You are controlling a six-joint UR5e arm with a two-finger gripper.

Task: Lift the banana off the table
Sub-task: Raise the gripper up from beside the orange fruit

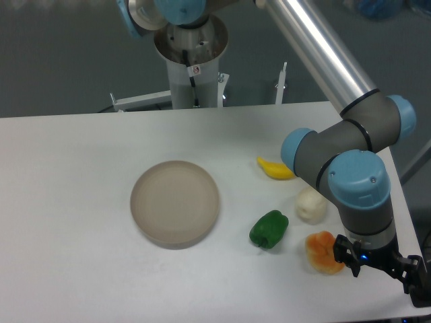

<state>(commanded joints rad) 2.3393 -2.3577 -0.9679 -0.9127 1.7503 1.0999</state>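
On the white counter (81,202), fixed camera view: the banana (273,168) lies right of centre toward the far side, its right end hidden behind the arm's elbow joint. Near it sit a white round item (310,206), a green pepper (269,229) and a lumpy orange-yellow item (322,252); a round beige plate (175,203) rests well to the left. Gripper (377,264) hangs high at the near right edge, just beside the orange-yellow item and well apart from the banana. Fingers visible here, spread apart, and nothing visibly held. Judgement: approach step, grasp not begun. Next move calls for travelling back over the white item to above the banana, aligning across its short axis, then descending.
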